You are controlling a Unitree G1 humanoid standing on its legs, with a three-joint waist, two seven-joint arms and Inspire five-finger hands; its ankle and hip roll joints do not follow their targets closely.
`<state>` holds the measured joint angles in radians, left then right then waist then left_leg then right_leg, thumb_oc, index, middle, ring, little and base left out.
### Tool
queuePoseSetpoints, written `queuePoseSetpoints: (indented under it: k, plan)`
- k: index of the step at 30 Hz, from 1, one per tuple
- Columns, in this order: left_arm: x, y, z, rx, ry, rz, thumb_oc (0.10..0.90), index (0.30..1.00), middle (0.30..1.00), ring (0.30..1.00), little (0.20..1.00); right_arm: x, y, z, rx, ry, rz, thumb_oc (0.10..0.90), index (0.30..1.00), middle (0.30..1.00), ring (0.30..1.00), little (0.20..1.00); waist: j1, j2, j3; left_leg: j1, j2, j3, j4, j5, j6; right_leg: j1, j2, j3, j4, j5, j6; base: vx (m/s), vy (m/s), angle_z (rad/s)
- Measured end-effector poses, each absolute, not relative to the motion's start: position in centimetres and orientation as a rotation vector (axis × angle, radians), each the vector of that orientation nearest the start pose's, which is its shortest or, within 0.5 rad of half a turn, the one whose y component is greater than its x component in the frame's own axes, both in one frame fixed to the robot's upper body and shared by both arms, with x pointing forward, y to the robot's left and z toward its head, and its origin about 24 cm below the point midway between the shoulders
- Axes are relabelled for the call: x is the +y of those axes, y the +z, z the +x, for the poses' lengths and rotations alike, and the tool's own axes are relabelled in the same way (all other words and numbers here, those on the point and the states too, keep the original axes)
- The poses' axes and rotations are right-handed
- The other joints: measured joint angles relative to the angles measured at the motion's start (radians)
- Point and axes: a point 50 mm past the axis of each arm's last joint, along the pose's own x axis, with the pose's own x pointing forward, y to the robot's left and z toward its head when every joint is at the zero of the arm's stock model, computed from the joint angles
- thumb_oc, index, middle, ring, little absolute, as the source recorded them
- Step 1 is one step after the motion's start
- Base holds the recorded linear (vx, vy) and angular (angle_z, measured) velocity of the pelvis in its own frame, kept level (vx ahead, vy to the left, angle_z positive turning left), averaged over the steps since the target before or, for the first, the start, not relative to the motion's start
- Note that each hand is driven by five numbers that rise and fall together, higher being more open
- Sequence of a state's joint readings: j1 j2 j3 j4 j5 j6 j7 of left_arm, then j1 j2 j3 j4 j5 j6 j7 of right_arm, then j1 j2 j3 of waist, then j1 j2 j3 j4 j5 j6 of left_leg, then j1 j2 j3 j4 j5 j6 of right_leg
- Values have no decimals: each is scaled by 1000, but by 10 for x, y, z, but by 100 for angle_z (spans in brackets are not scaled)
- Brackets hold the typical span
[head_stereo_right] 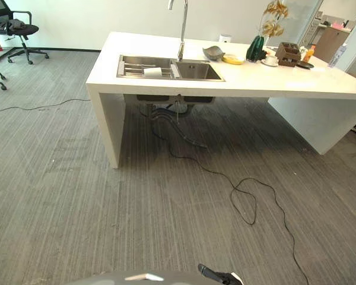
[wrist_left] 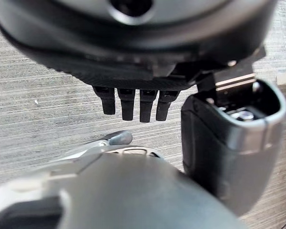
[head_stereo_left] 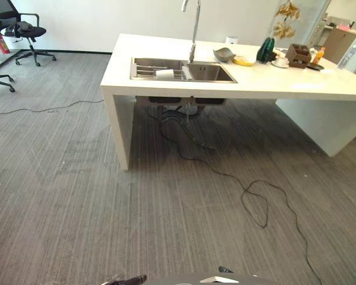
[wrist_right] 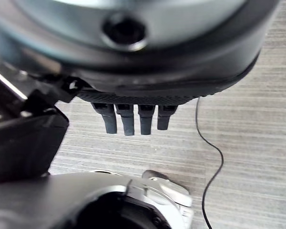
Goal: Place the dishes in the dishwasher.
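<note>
A white counter [head_stereo_left: 296,83] stands across the carpet, well ahead of me. Its steel sink [head_stereo_left: 210,72] has two basins under a tall faucet [head_stereo_left: 194,29]. A white dish [head_stereo_left: 164,73] rests on the rack in the left basin. On the counter right of the sink lie a grey bowl [head_stereo_left: 223,54], a yellow item [head_stereo_left: 244,60] and a white cup on a saucer [head_stereo_left: 280,62]. My left hand [wrist_left: 133,102] hangs over the carpet with straight fingers and holds nothing. My right hand [wrist_right: 133,119] hangs the same way, also empty.
A dark green vase with dried leaves [head_stereo_left: 266,49] and a brown wooden caddy [head_stereo_left: 298,55] stand at the counter's right end. A black office chair [head_stereo_left: 21,29] stands at the back left. Grey carpet [head_stereo_left: 77,196] stretches between me and the counter.
</note>
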<state>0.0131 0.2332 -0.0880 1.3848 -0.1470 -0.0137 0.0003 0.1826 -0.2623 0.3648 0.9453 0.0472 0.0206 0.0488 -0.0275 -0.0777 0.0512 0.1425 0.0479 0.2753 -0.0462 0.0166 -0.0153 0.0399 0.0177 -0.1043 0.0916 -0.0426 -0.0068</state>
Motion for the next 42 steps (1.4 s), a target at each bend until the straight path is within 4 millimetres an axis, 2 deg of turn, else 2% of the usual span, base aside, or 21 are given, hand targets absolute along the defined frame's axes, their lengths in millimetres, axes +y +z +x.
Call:
queuePoseSetpoints:
  k: [1, 2, 3, 5, 9, 14, 17, 20, 22, 24, 28, 32, 36, 42]
  plan:
    - [241, -169, 49, 1373, 191, 133, 800, 900, 900, 900, 900, -200, -161, 64, 1190, 218, -306, 800, 900, 900, 900, 900, 0, 0, 0, 0, 0, 0, 0, 0, 0, 0, 0, 0, 0, 0, 0, 3, 10, -3]
    - [237, -169, 55, 1349, 193, 121, 800, 900, 900, 900, 900, -201, -150, 76, 1085, 275, -377, 800, 900, 900, 900, 900, -6, 18, 14, 6, 3, 4, -3, 3, 1, 15, 3, 2, -26, 16, -2, 0, 0, 0]
    - [236, -168, 60, 1334, 198, 120, 800, 900, 900, 900, 900, -204, -150, 82, 1047, 247, -370, 800, 900, 900, 900, 900, -5, 23, 16, 11, 3, 4, -4, 3, 1, 29, 5, 1, -43, 24, -7, 0, 0, 0]
    - [233, -168, 66, 1319, 195, 118, 800, 900, 900, 900, 900, -203, -158, 86, 1104, 217, -375, 800, 900, 900, 900, 900, -2, 32, 15, 17, 5, 4, -6, -1, -5, 42, 9, 2, -48, 24, -6, 0, 0, 0]
    - [226, -167, 77, 1274, 193, 155, 800, 900, 900, 900, 900, -212, -159, 104, 1116, 161, -454, 800, 900, 900, 900, 900, 11, 60, 26, 13, 4, -11, -16, -1, -12, 47, 8, -10, -52, 25, -5, 12, 11, 8]
    - [225, -167, 76, 1264, 227, 179, 800, 900, 900, 900, 900, -210, -157, 108, 1081, 146, -470, 800, 900, 900, 900, 900, 22, 67, 33, 12, 5, -23, -15, 6, -7, 60, 8, -27, -69, 27, -8, 13, 6, 11]
    - [226, -167, 77, 1254, 238, 197, 800, 900, 900, 900, 900, -207, -159, 101, 1082, 131, -463, 800, 900, 900, 900, 900, 20, 58, 37, 20, 2, -35, -17, 6, -8, 76, 9, -35, -86, 31, -14, 24, 5, 10]
    - [227, -167, 73, 1260, 263, 214, 800, 900, 900, 900, 900, -205, -163, 91, 1124, 46, -367, 800, 900, 900, 900, 900, 20, 54, 36, 31, 2, -37, -21, 5, -10, 86, 9, -36, -93, 30, -14, 0, 0, 0]
    - [227, -167, 73, 1254, 269, 219, 800, 900, 900, 900, 900, -208, -166, 78, 1154, -7, -306, 800, 900, 900, 900, 900, 19, 61, 39, 33, 2, -37, -23, 5, -10, 84, 9, -35, -93, 30, -14, 3, 6, -2]
    - [228, -168, 68, 1267, 292, 216, 800, 900, 900, 900, 900, -205, -166, 81, 1162, -63, -242, 800, 900, 900, 900, 900, 11, 62, 35, 30, 2, -33, -26, 5, -10, 85, 9, -31, -90, 30, -14, 12, 8, -6]
    - [227, -169, 64, 1282, 331, 207, 800, 900, 900, 900, 900, -212, -168, 64, 1198, -207, -111, 800, 900, 900, 900, 900, 9, 69, 27, 39, 2, -34, -26, 5, -10, 86, 9, -32, -90, 30, -14, 0, 0, 0]
    - [226, -170, 58, 1302, 389, 163, 800, 900, 900, 900, 900, -215, -169, 58, 1211, -250, -71, 800, 900, 900, 900, 900, 6, 78, 22, 40, 2, -34, -26, 5, -10, 87, 9, -33, -91, 30, -14, 0, 0, 0]
    - [224, -171, 53, 1313, 415, 154, 800, 900, 900, 900, 900, -218, -167, 63, 1193, -259, -70, 800, 900, 900, 900, 900, 7, 88, 15, 34, 3, -35, -26, 6, -10, 87, 9, -34, -89, 30, -14, 0, 0, 0]
    - [222, -171, 49, 1321, 456, 140, 800, 900, 900, 900, 900, -215, -160, 84, 1087, -263, -34, 800, 900, 900, 900, 900, 11, 96, 6, 33, 3, -38, -26, 9, -10, 86, 9, -37, -88, 30, -14, 0, 0, 0]
